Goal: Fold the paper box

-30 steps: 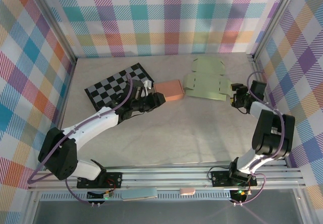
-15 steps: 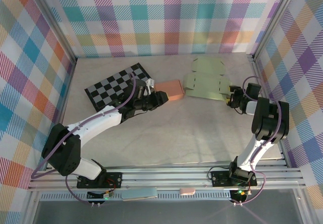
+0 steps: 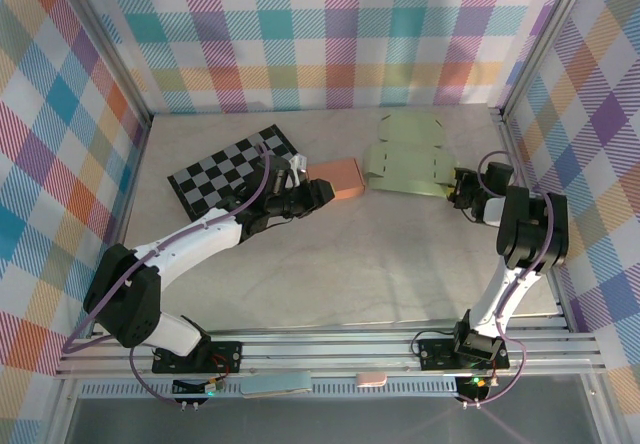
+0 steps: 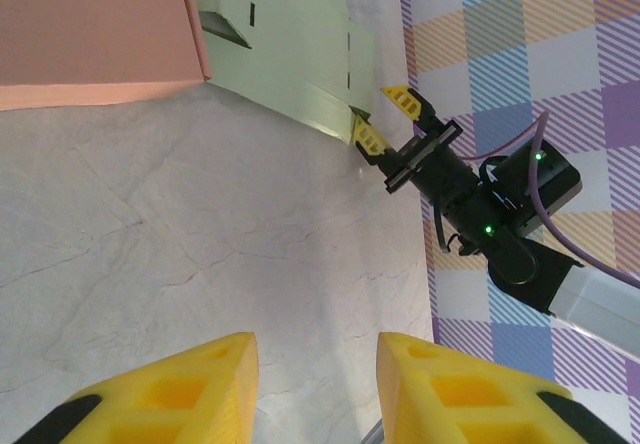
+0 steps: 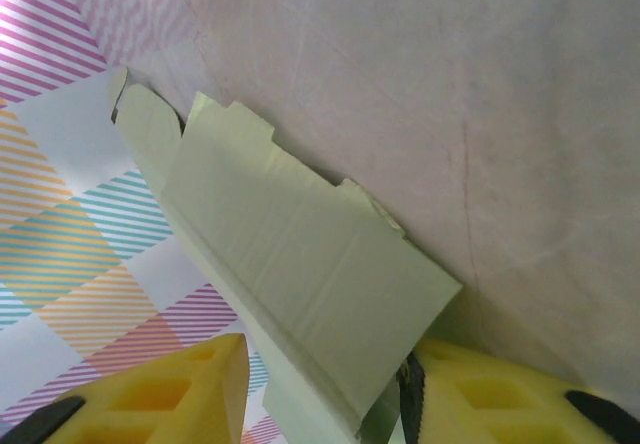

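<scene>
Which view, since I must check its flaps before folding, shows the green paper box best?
Top external: it shows the whole flat green paper box, outline and flaps. The right wrist view gives one corner up close, between the tips of the right claw. The left wrist view catches part of it beyond the pink box.

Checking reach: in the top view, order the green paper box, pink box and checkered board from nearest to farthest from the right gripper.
1. green paper box, at the right gripper
2. pink box, centre
3. checkered board, left
</scene>
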`<state>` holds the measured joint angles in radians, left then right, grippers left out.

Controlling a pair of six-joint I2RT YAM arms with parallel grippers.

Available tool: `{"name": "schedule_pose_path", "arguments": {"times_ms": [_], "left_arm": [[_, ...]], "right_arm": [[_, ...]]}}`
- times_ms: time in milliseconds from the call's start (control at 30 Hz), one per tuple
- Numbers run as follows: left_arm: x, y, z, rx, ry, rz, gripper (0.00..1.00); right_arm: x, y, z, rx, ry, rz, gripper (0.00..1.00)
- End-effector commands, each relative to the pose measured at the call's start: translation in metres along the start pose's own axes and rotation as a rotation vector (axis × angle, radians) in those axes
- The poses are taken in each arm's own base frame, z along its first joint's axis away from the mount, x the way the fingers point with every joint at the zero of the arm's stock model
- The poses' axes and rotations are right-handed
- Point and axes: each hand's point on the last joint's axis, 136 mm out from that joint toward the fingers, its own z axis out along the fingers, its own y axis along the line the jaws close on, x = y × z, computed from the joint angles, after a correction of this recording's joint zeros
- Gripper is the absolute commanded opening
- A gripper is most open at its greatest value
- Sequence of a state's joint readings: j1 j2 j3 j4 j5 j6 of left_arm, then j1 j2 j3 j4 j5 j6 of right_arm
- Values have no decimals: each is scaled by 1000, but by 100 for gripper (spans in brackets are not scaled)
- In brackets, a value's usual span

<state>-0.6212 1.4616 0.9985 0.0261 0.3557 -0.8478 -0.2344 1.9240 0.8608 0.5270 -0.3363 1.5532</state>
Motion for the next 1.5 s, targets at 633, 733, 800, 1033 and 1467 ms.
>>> {"name": "schedule_pose_path", "arguments": {"times_ms": [633, 733, 800, 1033, 1467], "left_arm": [[-7, -29, -19, 8, -30, 198, 39], [-8, -42, -15, 13, -46, 338, 41], [-9, -49, -9, 25, -60, 404, 43], [-37, -47, 49, 31, -125, 155, 49], [22, -68, 93, -114, 0, 839, 55]], "right_arm": [[10, 57, -15, 0, -68, 36, 0], [21, 67, -26, 30, -56, 42, 0], [26, 69, -35, 54, -59, 64, 0], [46, 76, -70, 124, -58, 133, 0], [68, 81, -113, 258, -43, 185, 0]]}}
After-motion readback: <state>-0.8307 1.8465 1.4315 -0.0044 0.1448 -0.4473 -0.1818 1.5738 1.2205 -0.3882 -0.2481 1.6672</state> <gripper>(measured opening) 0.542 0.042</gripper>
